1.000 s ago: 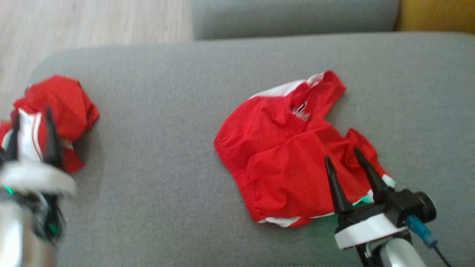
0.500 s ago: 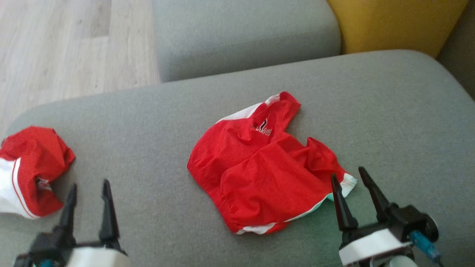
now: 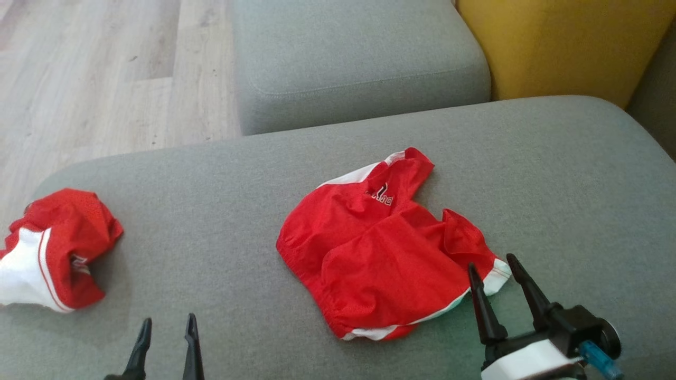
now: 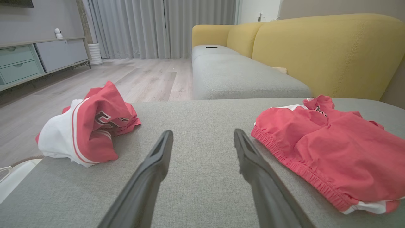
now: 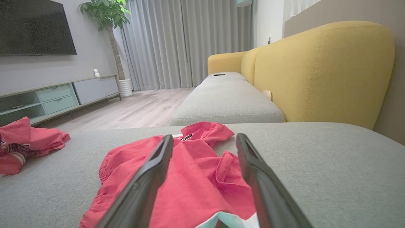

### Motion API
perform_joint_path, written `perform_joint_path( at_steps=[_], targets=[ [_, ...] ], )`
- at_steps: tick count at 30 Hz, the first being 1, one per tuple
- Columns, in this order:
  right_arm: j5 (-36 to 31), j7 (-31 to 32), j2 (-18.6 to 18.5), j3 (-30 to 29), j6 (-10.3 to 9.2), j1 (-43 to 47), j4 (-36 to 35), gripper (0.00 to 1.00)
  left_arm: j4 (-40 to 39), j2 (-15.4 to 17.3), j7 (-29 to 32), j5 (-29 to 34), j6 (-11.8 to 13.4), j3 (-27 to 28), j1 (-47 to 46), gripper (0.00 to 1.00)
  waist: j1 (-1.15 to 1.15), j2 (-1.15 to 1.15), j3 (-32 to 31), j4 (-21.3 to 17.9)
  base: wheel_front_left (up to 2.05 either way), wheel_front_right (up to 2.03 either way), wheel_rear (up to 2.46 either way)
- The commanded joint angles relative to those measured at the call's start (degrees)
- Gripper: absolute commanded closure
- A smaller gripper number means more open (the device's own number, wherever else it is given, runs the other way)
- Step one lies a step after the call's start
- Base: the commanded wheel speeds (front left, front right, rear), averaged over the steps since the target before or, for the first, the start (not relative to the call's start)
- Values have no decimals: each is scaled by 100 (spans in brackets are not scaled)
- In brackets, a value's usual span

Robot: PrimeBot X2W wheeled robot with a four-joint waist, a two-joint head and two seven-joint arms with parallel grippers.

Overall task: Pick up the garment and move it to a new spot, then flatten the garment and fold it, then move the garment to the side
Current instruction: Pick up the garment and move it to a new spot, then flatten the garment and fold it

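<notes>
Garment (image 3: pixel 380 248) lies just beyond the right gripper (image 3: pixel 491 262), jaws spread and empty, seemingly lined up to pinch its hem; left gripper (image 3: pixel 168 318), equally open, hovers aside.

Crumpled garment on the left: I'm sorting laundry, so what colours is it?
Crumpled garment: red with a white panel; clearest in the left wrist view.

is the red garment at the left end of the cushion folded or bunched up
Bunched up: the left garment lies in a crumpled heap, white panel twisted outward, no flat layers.
</notes>
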Motion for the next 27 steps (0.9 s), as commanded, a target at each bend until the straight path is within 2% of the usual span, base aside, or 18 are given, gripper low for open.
perform_joint_path(
  at_steps=[1, 27],
  targets=[
    [-4, -36, -13, 169, 43, -83, -138, 0, -170, -22, -36, 31, 45, 100, -248, 0, 0, 0, -26, 33, 0, 0, 0],
    [-12, -36, -13, 157, 43, -57, -129, 0, -262, -23, -36, 121, 112, -34, -243, 0, 0, 0, -16, 117, 0, 0, 0]
  ],
)
